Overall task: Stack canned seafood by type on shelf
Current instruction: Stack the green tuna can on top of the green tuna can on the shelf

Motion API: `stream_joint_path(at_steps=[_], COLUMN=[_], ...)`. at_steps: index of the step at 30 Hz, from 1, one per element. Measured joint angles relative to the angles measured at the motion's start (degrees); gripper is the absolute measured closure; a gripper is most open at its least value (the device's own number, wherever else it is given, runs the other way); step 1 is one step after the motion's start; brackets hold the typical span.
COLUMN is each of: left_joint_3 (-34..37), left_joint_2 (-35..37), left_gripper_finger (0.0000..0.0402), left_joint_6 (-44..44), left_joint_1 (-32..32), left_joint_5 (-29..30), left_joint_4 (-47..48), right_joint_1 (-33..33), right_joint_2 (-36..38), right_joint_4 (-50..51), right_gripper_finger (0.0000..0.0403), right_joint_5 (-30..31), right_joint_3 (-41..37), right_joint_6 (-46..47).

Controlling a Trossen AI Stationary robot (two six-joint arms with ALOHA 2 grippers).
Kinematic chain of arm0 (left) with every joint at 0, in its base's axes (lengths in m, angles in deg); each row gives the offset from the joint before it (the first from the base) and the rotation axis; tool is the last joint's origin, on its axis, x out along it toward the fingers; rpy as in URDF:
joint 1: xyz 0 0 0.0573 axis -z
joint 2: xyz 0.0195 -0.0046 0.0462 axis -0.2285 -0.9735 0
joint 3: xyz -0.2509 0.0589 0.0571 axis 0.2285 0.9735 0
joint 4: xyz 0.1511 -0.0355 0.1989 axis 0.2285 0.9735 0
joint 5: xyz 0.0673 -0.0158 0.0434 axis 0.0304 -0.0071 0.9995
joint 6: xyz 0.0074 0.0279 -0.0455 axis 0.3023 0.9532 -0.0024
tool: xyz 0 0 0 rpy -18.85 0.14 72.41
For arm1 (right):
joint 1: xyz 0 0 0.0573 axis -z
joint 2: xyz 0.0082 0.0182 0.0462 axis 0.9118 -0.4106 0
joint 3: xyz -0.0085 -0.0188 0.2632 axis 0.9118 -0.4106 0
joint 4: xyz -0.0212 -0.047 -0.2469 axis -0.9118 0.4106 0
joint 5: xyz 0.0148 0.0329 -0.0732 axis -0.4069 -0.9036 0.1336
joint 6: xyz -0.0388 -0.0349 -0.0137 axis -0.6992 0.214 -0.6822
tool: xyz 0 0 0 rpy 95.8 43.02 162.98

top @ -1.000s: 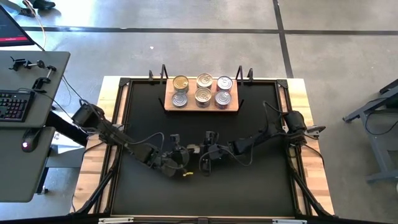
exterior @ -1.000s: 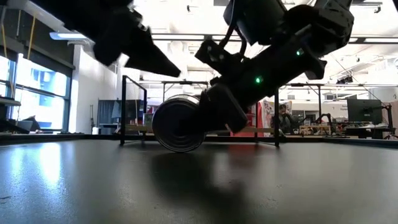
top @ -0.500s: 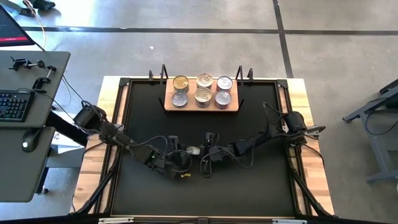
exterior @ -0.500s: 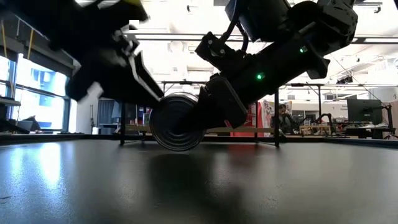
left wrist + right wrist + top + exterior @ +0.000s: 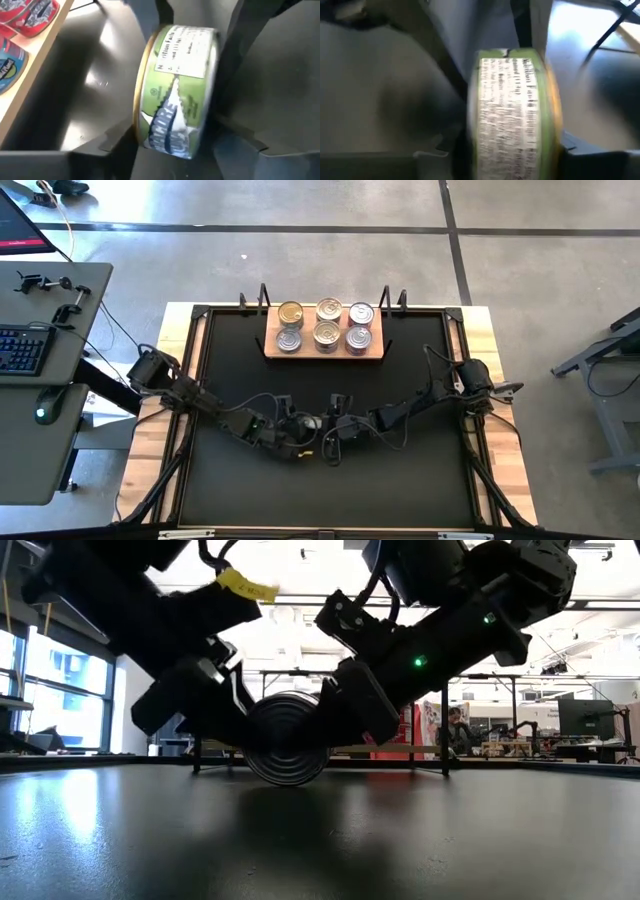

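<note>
A green-labelled can of seafood [image 5: 175, 90] stands on its edge at the table's middle, one round end [image 5: 288, 740] facing the near side. My right gripper [image 5: 325, 427] reaches in from the right and is shut on it. My left gripper [image 5: 299, 429] reaches in from the left and is open, one finger [image 5: 215, 710] before the can's near end and one behind its far end. The wooden shelf [image 5: 376, 352] at the far side carries several tins [image 5: 327, 325] in two rows. My right gripper pinches the can's two flat ends between its fingers, at the can's right side [image 5: 554, 130]. The fingers [image 5: 350, 710] slant down from the table's right. The can sits on edge, low over the tabletop; I cannot tell whether it rests on it. My left gripper's fingers stand close on either side of the can's flat ends [image 5: 139, 100]; I cannot tell whether they touch.
Black uprights [image 5: 198, 715] stand at the shelf's ends. A raised frame [image 5: 200, 380] borders the black tabletop. Cables trail along both arms. Free tabletop lies near and to either side of the grippers.
My left gripper has come down and toward the can from the left, has opened, and now has its fingers on either side of the can. The can and my right gripper have stayed in place.
</note>
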Motion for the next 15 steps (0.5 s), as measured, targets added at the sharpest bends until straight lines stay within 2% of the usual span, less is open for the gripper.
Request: stream_joint_path(at_steps=[6, 10, 15], left_joint_3=[-0.6, -2.6, -7.5], left_joint_2=[0.2, 0.2, 0.2], left_gripper_finger=[0.0275, 0.0278, 0.0278], left_joint_6=[1.3, 2.7, -3.7], left_joint_1=[1.5, 3.1, 5.3], left_joint_5=[-0.1, 0.6, 5.6], left_joint_4=[0.3, 4.1, 21.1], right_joint_1=[0.4, 0.2, -1.2], right_joint_2=[0.8, 3.9, 8.0], right_joint_4=[3.9, 10.3, 22.0], right_gripper_finger=[0.0192, 0.0181, 0.0180], right_joint_5=[-3.7, -4.6, -2.5], right_joint_3=[0.0, 0.1, 0.0], right_joint_6=[0.8, 1.8, 5.5])
